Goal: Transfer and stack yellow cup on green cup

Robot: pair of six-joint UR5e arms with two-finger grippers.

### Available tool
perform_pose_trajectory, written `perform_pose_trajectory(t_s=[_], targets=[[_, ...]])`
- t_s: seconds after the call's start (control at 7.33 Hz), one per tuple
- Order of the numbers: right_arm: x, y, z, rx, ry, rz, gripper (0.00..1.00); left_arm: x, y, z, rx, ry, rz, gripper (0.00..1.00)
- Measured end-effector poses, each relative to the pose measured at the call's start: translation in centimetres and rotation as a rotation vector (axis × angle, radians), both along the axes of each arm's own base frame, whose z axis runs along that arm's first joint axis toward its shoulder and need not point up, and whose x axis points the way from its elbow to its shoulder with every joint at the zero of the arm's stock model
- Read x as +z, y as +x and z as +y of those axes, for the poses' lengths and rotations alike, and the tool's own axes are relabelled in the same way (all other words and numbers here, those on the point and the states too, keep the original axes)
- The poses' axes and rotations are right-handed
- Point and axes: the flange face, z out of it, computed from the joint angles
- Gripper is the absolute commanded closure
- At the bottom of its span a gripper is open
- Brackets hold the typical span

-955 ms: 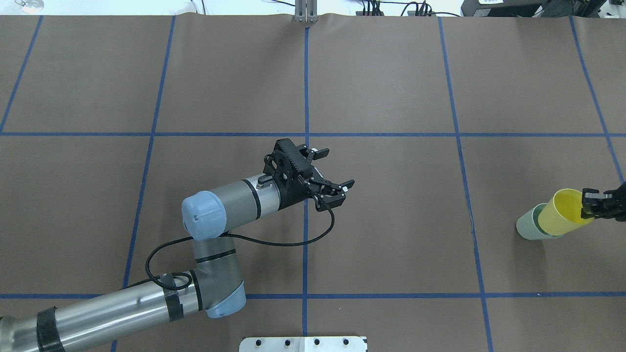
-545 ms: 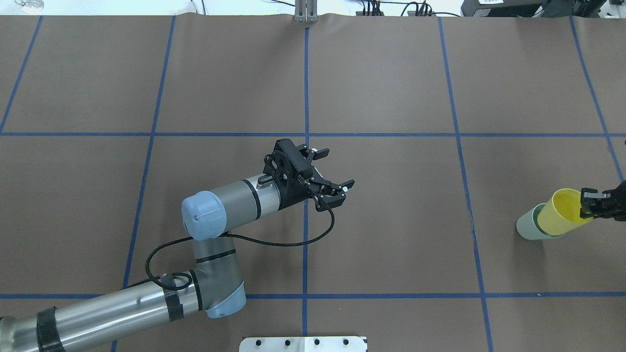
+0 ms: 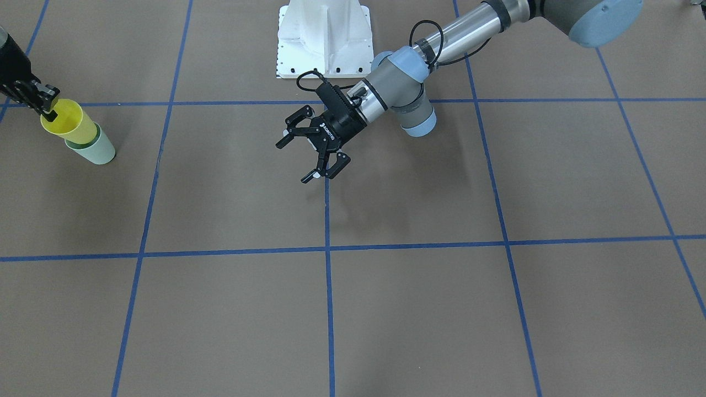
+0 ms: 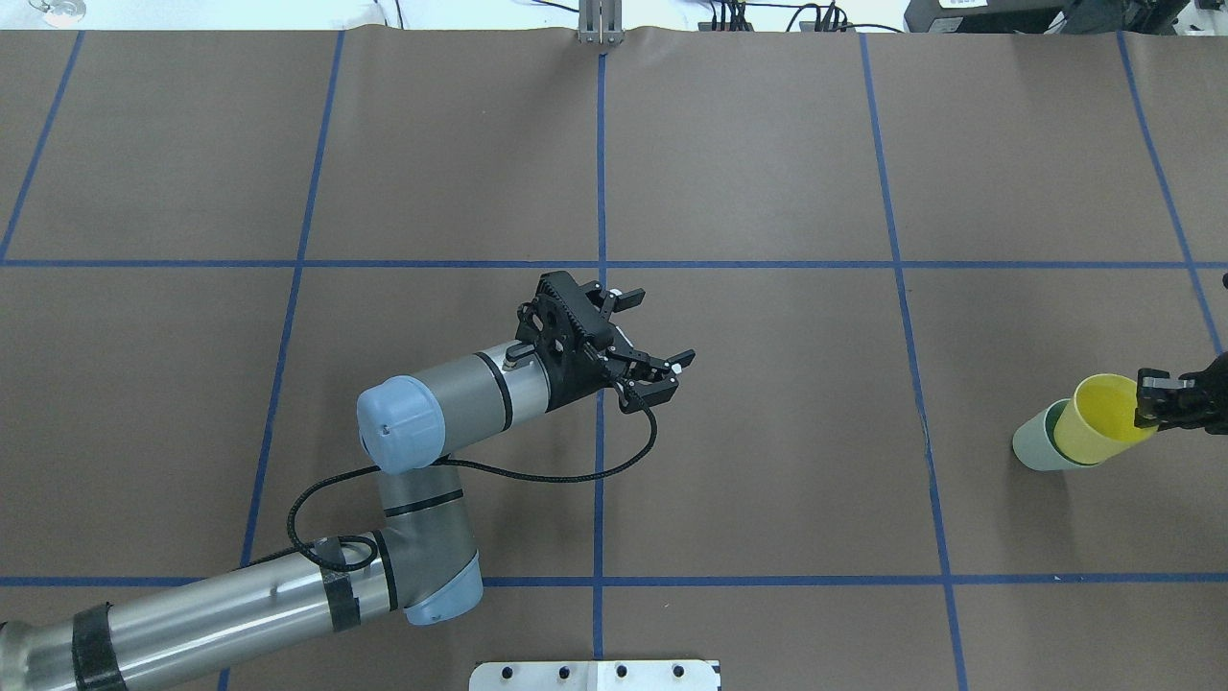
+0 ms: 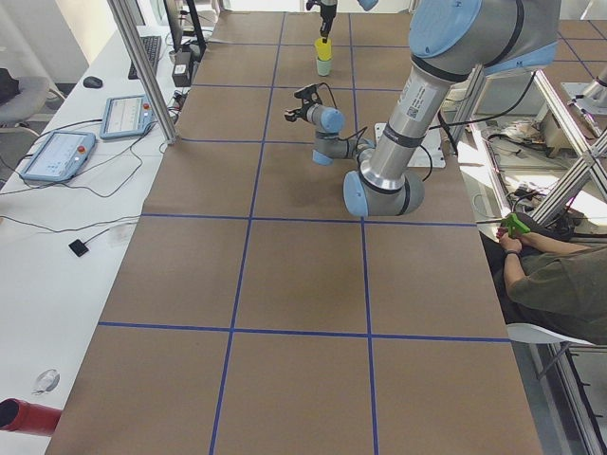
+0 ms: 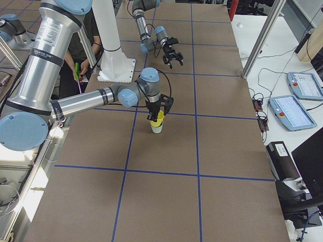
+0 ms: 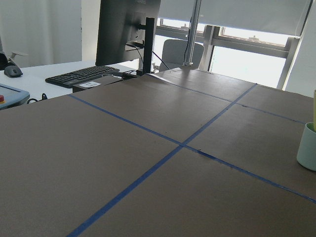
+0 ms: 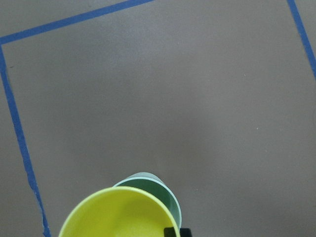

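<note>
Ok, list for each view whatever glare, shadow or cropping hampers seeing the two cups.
Left wrist view: windows blown out white; pale mint-green tapered plastic cup cut by the right edge. Right wrist view: bright yellow tapered plastic cup cropped at the bottom edge. Overhead view: even light, right gripper clipped at the right edge. Exterior left view: both cups tiny.

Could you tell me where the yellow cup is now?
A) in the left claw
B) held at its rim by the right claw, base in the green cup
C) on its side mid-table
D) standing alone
B: the right claw pinches the rim of the yellow cup, whose base is inside the green cup; the left claw is open, empty.
</note>
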Motion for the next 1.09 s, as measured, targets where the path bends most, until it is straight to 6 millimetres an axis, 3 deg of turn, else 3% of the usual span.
perform_pose_trajectory(t_s=[0.27,0.55,0.82,1.09], targets=[[-0.2,-0.2,-0.2,0.005,0.001,-0.003,0.00,0.1,0.0,-0.1,-0.006,-0.003,-0.002,0.01],[-1.7,-0.6,-1.9,0.026,0.036,-0.029,0.00,1.9,-0.6,-1.5,-0.063,-0.027,-0.033,0.01],[-3.9,-1.6,-6.4,0.075,0.098,-0.060,0.00,6.3,-2.6,-5.8,-0.189,-0.095,-0.115,0.01],[-5.1,-3.8,-11.5,0.103,0.148,-0.062,0.00,8.7,-6.5,-13.1,-0.297,-0.244,-0.211,0.01]])
